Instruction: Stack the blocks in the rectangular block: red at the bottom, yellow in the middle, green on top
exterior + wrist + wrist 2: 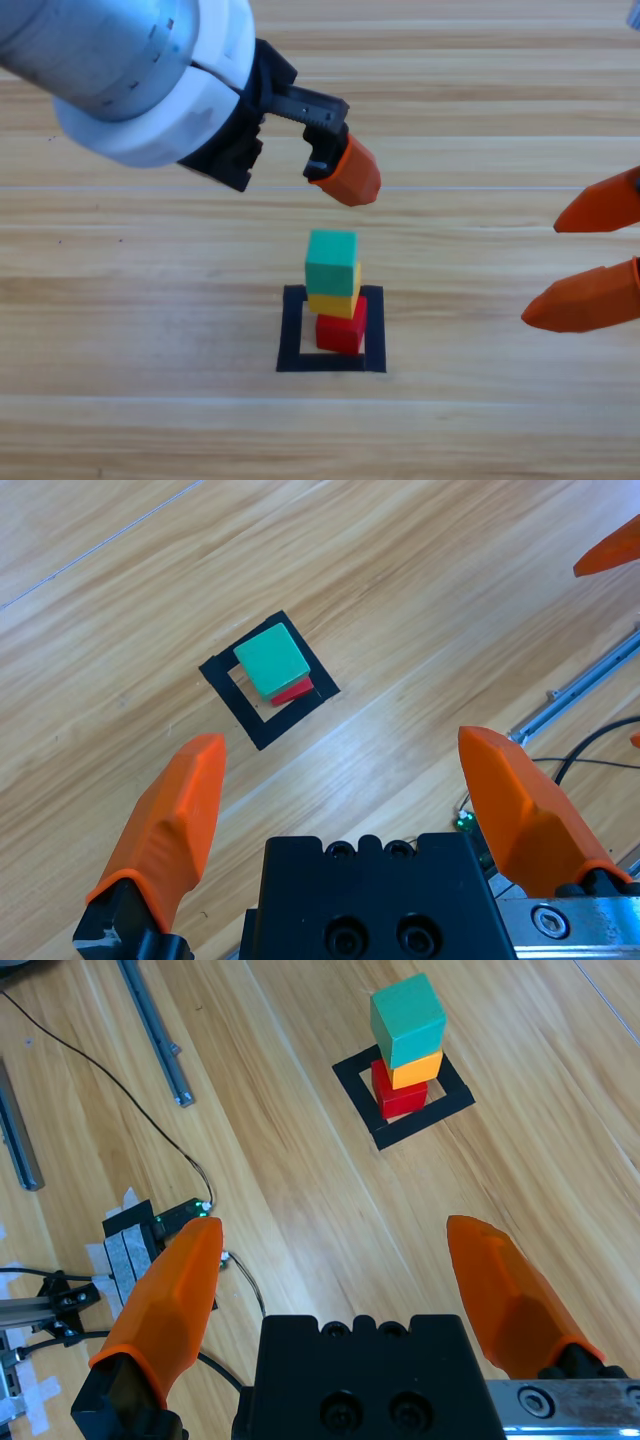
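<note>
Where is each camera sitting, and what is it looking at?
High view: above the table, looking down on the green cube, yellow cube and red cube stacked in the black tape rectangle; shows the left gripper and right gripper.
Left wrist view: on the left arm, above the stack; its open orange jaws show.
Right wrist view: on the right arm, off to the side; its open jaws show.
All three share the stack.
</note>
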You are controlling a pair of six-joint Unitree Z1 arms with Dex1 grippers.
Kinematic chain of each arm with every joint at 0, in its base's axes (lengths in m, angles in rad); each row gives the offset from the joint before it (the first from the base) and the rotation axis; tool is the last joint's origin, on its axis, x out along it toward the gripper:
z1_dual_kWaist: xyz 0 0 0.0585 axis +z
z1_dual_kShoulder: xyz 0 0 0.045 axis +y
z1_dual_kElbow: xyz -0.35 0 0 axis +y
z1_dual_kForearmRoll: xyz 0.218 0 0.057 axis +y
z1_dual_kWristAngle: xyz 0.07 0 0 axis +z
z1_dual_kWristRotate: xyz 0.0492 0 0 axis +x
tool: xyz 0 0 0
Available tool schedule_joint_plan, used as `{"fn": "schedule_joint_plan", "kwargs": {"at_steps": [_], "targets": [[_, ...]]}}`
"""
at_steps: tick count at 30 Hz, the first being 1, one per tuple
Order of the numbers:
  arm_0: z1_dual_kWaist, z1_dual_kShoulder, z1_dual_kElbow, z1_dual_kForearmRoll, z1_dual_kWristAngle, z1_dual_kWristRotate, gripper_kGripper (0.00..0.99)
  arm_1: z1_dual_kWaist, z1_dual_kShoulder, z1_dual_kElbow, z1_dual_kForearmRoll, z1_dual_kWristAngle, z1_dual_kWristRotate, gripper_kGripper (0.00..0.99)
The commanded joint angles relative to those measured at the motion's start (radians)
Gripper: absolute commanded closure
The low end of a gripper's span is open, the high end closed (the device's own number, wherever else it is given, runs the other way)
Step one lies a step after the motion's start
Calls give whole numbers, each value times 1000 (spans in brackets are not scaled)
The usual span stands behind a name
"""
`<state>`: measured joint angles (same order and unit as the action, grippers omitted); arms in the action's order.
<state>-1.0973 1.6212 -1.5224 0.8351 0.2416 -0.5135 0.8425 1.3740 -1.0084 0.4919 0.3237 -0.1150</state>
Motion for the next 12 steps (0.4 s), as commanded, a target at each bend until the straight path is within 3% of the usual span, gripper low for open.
{"fn": "schedule_joint_plan", "kwargs": {"at_steps": [1,12], "targets": [[-18,22,13,-11,-7,0,0,38,-26,19,-19,-5,-6,4],[-16,37,19,-22,-2,-5,0,38,-24,19,-21,-11,-6,4]]}}
